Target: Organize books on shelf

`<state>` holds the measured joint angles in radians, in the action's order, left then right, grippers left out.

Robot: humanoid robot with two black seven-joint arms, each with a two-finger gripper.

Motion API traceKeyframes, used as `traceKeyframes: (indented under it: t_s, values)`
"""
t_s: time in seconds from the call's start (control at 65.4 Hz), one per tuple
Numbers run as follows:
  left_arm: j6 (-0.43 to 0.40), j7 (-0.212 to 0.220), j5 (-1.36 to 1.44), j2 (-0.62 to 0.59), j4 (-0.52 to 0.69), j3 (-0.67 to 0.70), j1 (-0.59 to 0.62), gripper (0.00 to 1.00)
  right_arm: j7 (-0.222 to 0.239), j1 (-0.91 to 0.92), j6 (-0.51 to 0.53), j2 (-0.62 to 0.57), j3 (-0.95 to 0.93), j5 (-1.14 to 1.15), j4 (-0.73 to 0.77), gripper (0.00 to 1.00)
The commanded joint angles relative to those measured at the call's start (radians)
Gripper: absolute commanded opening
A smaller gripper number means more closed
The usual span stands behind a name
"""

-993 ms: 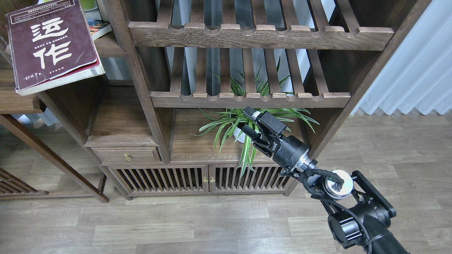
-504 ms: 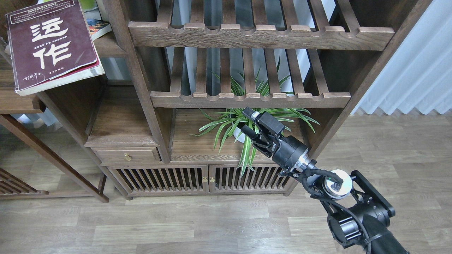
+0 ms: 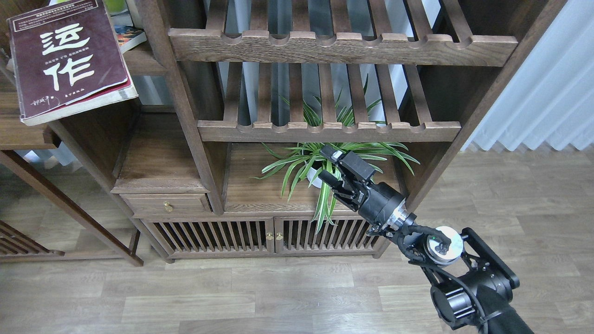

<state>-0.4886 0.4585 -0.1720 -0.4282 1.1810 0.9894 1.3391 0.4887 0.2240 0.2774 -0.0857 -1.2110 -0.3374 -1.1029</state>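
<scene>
A large maroon book (image 3: 69, 55) with big white Chinese characters lies face up at the top left, on a dark-brown shelf board (image 3: 18, 134), its right corner hanging past the edge. Behind it, partly hidden, show a lime-yellow book (image 3: 116, 5) and a smaller book with a colourful cover (image 3: 130, 37). My right gripper (image 3: 326, 163) hangs far from the books, low in the middle in front of the potted plant. It is open with nothing between its fingers. My left gripper is out of view.
Two slatted shelves with notched front rails (image 3: 325, 130) fill the middle of the wooden cabinet. A spider plant in a white pot (image 3: 320, 167) stands under them, just behind my gripper. A drawer (image 3: 167, 204) and slatted doors (image 3: 260, 236) are below. Wood floor in front, a white curtain (image 3: 547, 83) at right.
My right gripper has shifted slightly down and to the right, still open. The books have not moved.
</scene>
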Motion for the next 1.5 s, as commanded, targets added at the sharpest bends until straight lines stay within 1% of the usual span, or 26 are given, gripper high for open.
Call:
traceKeyframes:
  t_s: [0.0,0.153,0.306,0.413,0.428,0.443,0.535,0.795,0.948,1.1,1.192,1.238,1.483]
  values:
    - [0.0,0.0,0.008,0.135,-0.003,-0.002,-0.005,0.98,0.0,0.002,0.0,-0.012,-0.004,0.0,-0.002,0.99]
    - [0.0,0.0,0.022,0.275,-0.012,-0.003,-0.024,0.98,0.0,0.008,-0.001,-0.032,-0.027,0.0,-0.002,0.99]
    - [0.0,0.0,0.029,0.384,-0.012,-0.012,-0.115,0.96,0.0,0.012,-0.001,-0.042,-0.064,0.0,-0.003,0.99]
    - [0.0,0.0,0.045,0.428,-0.007,-0.012,-0.185,0.95,0.0,0.014,-0.003,-0.043,-0.09,0.0,-0.003,0.99]
    - [0.0,0.0,0.046,0.428,-0.007,-0.012,-0.195,0.95,0.0,0.015,-0.003,-0.045,-0.091,0.0,-0.003,0.99]
    - [0.0,0.0,0.052,0.428,-0.004,-0.012,-0.245,0.94,0.0,0.018,-0.003,-0.049,-0.102,0.0,-0.002,0.99]
    - [0.0,-0.001,0.06,0.428,0.0,-0.011,-0.336,0.94,0.0,0.025,-0.003,-0.054,-0.11,0.0,-0.002,0.99]
    - [0.0,0.0,0.06,0.428,0.031,0.006,-0.557,0.95,0.0,0.052,-0.006,-0.075,-0.11,0.0,0.0,0.99]
    - [0.0,0.0,0.06,0.428,0.039,0.011,-0.669,0.95,0.0,0.058,-0.035,-0.075,-0.11,0.0,0.0,0.99]
    - [0.0,0.0,0.06,0.428,0.039,0.017,-0.753,0.96,0.0,0.061,-0.055,-0.075,-0.11,-0.002,0.0,0.99]
    - [0.0,0.0,0.06,0.428,0.037,0.038,-0.791,0.96,0.0,0.063,-0.055,-0.075,-0.11,-0.002,0.0,0.99]
    - [0.0,0.0,0.06,0.428,0.035,0.069,-0.83,0.97,0.0,0.063,-0.055,-0.075,-0.11,-0.003,0.0,1.0]
    - [0.0,0.0,0.06,0.428,0.032,0.11,-0.92,0.97,0.0,0.063,-0.055,-0.075,-0.111,-0.003,0.001,1.0]
